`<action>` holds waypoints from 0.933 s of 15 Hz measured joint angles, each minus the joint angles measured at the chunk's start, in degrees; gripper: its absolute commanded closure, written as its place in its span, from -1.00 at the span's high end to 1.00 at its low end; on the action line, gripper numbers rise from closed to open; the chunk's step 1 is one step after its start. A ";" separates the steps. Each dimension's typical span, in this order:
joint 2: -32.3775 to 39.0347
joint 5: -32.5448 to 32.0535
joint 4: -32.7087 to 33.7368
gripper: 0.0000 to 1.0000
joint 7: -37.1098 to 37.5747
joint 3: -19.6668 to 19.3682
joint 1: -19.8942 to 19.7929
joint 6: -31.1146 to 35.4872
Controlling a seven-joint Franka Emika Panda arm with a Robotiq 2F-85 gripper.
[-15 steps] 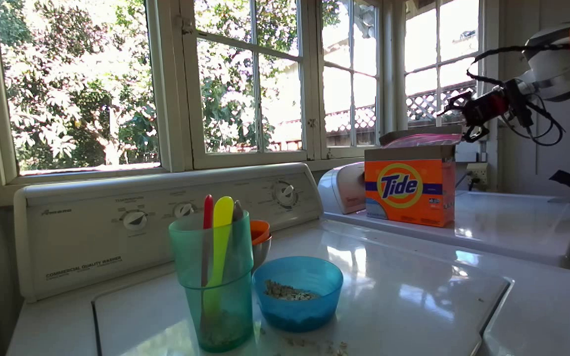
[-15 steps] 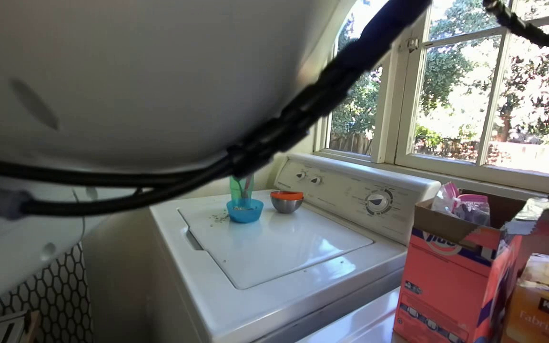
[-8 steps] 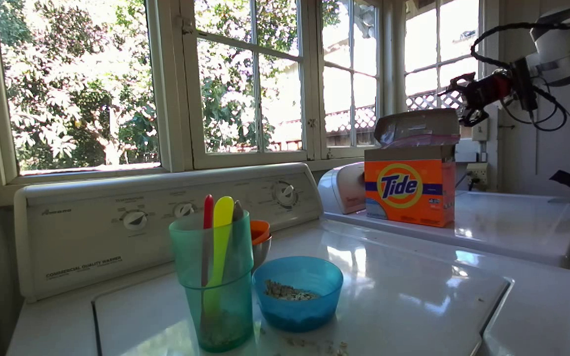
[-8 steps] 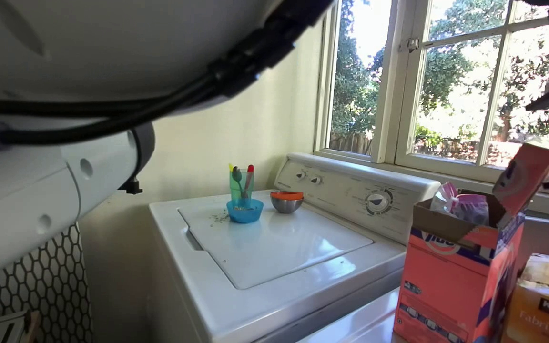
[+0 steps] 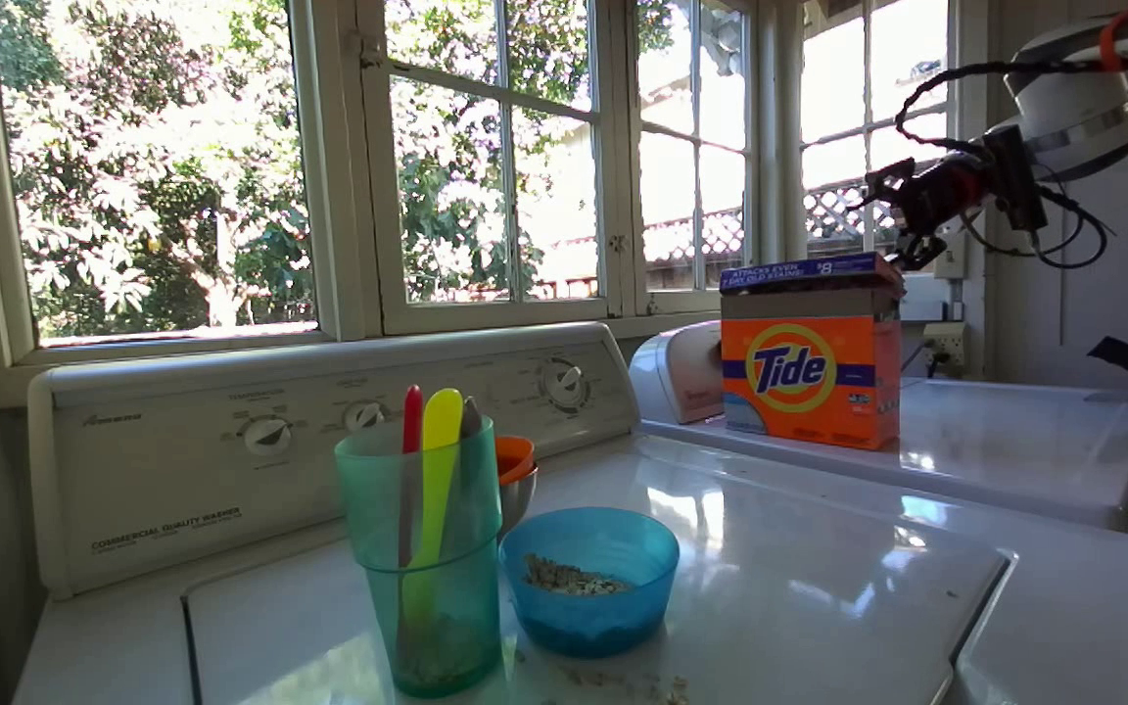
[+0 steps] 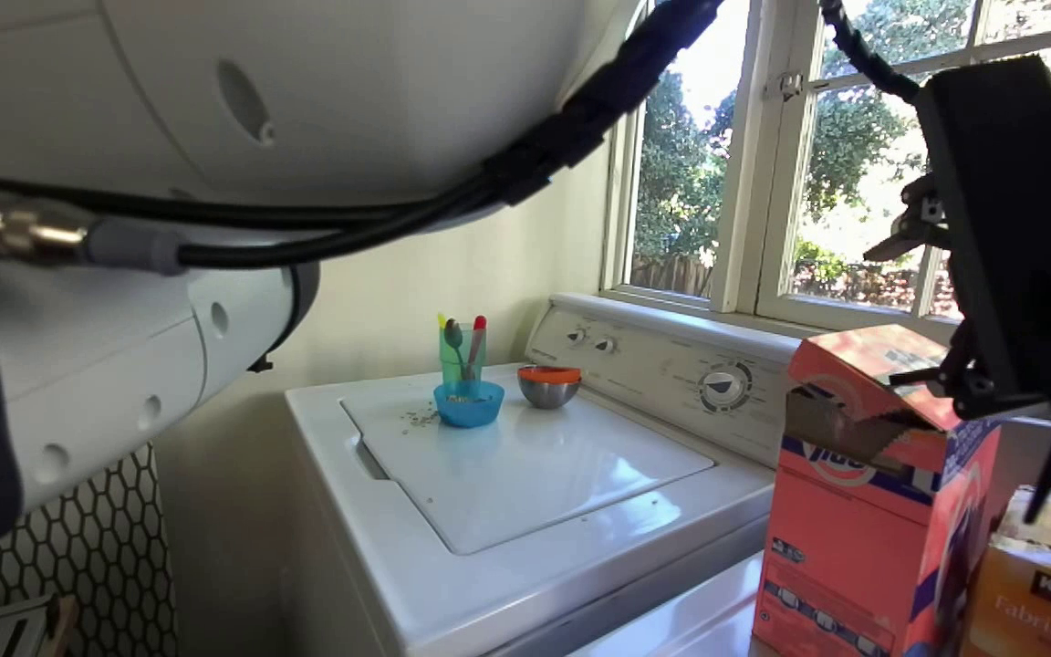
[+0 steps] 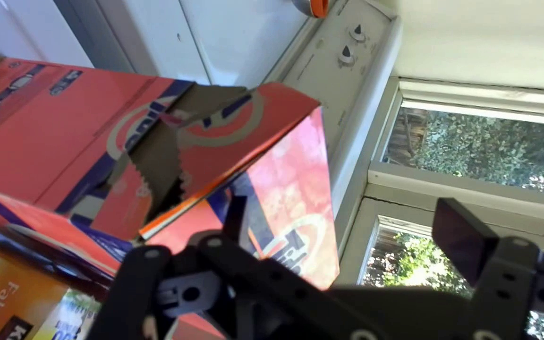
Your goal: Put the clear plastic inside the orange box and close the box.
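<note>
Tilted lid [image 7: 291, 179] over orange box [image 7: 78, 141], jaws wide apart

In the wrist view, a carton marked "Fabric" [image 7: 17, 283] is far left of the jaws, cut off by the edge. Just beside it, also left of the jaws, stands the orange box; its lid hides the inside, so the clear plastic I cannot make out. The gripper [image 7: 345, 224] is spread wide; one finger [image 7: 235, 212] covers part of the lid, and whether it touches is not clear to me.
</note>
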 measured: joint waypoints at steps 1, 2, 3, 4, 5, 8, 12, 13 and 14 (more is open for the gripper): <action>-0.03 -0.63 0.00 1.00 -0.01 -0.85 0.66 -0.02; -0.08 -1.39 0.05 1.00 -0.03 -1.79 1.25 0.06; -0.15 -2.30 0.16 1.00 -0.28 -2.78 1.79 0.53; -0.29 -3.39 0.24 1.00 -1.02 -3.60 2.28 1.41; -0.47 -4.47 0.39 1.00 -2.15 -4.31 2.74 2.70; -1.46 -7.50 0.69 1.00 -6.37 -5.26 3.68 6.11; -3.52 -8.05 0.88 1.00 -14.11 -4.10 3.66 4.24; -4.29 -8.05 0.92 1.00 -16.46 -3.59 3.46 2.81; -5.16 -8.05 0.97 1.00 -18.77 -3.20 3.27 1.33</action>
